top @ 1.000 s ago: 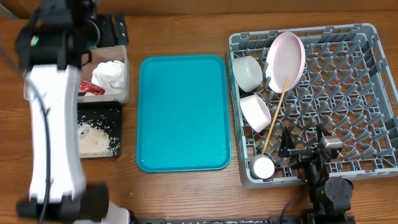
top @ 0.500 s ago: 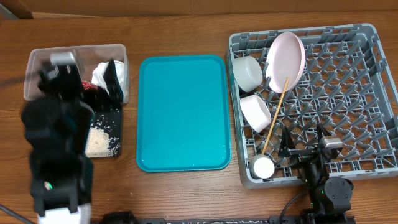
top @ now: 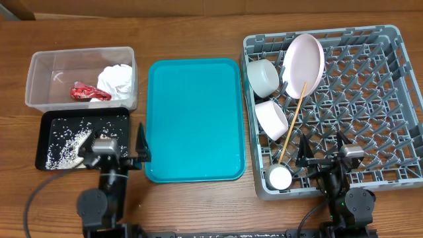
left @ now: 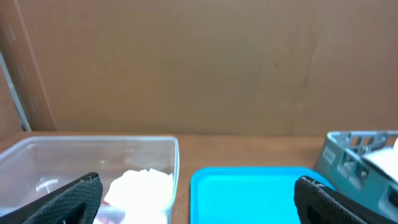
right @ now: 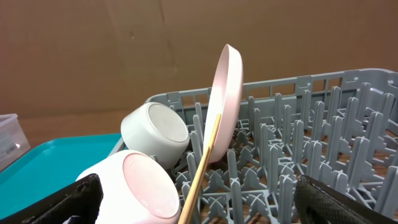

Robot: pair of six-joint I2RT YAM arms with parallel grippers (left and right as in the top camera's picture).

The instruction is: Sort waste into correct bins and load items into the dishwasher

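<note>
The clear tub at the back left holds the red wrapper and the white napkin. The black tray in front of it holds loose rice. The grey rack holds a pink plate on edge, two bowls, one chopstick and a small cup. My left gripper is open and empty at the table's front, by the black tray. My right gripper is open and empty over the rack's front edge. Its view shows the plate and chopstick.
A teal serving tray lies between the bins and the rack. The left wrist view shows the tub, the napkin and the teal tray. A brown wall stands behind the table.
My left arm has pulled back from above the tub and black tray to the table's front edge, uncovering the rice. The right arm has not moved.
</note>
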